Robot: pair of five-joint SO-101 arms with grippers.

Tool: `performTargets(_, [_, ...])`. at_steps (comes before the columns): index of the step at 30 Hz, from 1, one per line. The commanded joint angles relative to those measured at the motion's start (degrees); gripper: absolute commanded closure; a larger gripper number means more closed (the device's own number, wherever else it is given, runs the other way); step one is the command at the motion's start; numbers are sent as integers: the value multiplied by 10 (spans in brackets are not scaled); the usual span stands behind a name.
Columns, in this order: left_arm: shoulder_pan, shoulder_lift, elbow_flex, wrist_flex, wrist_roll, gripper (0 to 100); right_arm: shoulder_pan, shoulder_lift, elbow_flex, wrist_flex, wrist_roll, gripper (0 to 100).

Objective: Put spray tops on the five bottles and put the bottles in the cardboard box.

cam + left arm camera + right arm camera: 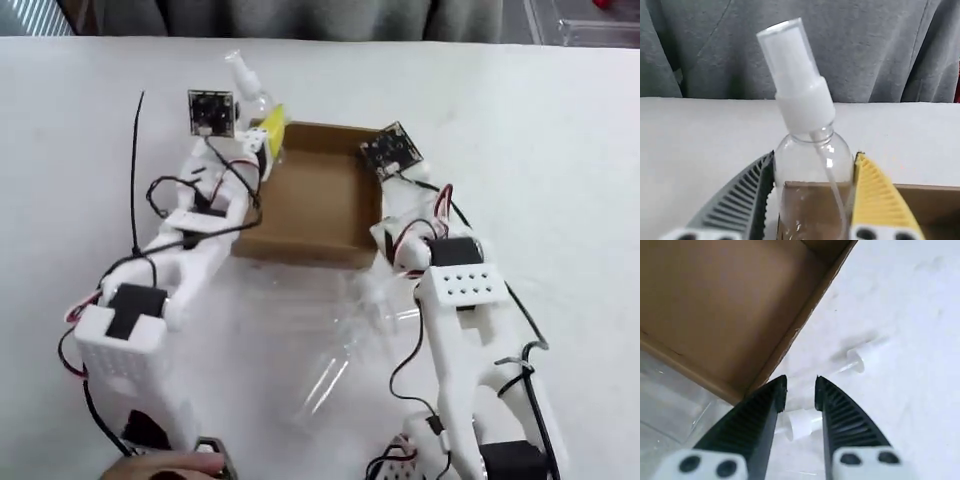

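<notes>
At the upper left of the high view, the left arm's grey-and-yellow claw (262, 128) is clamping a clear plastic bottle fitted with a white spray top (248, 88). It is holding the bottle upright just beside the far left corner of the shallow brown cardboard box (315, 195). This placement is probably a staging point for lifting the capped bottle over the wall and into the box. The left wrist view is showing what the overhead one is not: the ribbed fingers (747, 200) are pressing the bottle's shoulders, the dip tube is running down inside, and the top is sitting slightly tilted.

In the lower middle of the high view, several clear uncapped bottles (335, 350) are lying on the white table (560, 150), waiting for their tops.

To the right, the right arm is hanging over the box's near right corner. Its wrist view is revealing small parts the overhead view is hardly resolving. The black claw (800, 385) is standing narrowly parted, gripping nothing. A loose white spray top (801, 424) is lying on the table in line with the gap, probably the next pick. A second white spray top with its tube (857, 359) is lying farther off, near the box's outer wall.
</notes>
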Motion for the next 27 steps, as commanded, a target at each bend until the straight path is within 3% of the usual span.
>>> performTargets(1, [7, 6, -49, -19, 2, 976, 6, -22, -6, -17, -4, 924])
performTargets(17, [6, 22, -51, -19, -1, 972, 7, -22, -6, -18, -4, 924])
performTargets(24, [8, 22, -33, -20, -60, 970, 7, -22, -6, -18, -4, 924])
performTargets(27, [8, 22, -25, -41, -58, 911, 7, -22, -6, -18, -4, 924])
